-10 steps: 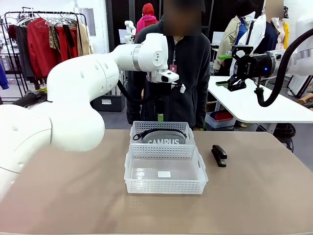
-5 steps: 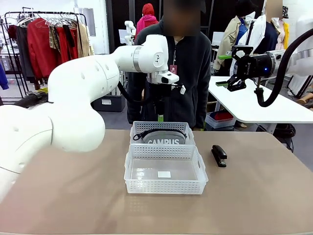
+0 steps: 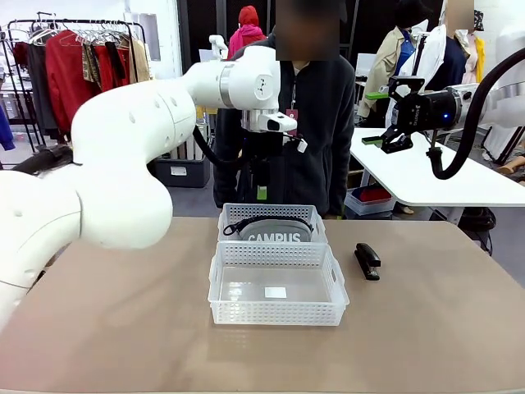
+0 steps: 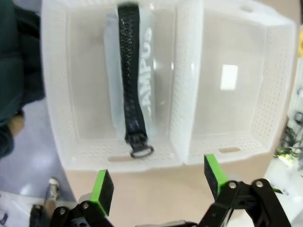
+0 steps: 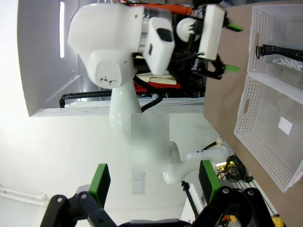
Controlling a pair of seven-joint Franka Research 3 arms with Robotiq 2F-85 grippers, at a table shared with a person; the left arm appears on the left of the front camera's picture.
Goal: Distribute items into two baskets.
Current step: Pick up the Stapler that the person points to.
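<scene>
Both the left gripper (image 4: 158,184) and right gripper (image 5: 154,182) gape empty; the stapler (image 3: 367,260), nearer the table's (image 3: 123,328) right edge, looks rigid and light, so pinch its long sides.

The right pincer (image 5: 154,183) rises from the bottom edge, its green pads (image 5: 99,182) spread wide with nothing between them. Straight beyond it stands the white left arm (image 5: 118,56). The left pincer (image 5: 235,47) at its end has its fingers apart, pointing toward the brown bench (image 5: 222,94). Off past the right pad, two baskets sit side by side on the bench. The large basket (image 5: 251,109) is nearer and holds a white label (image 5: 285,124). The small basket (image 5: 279,14), farther up, holds a pouch (image 5: 286,64) with a black strap (image 5: 279,48).
</scene>
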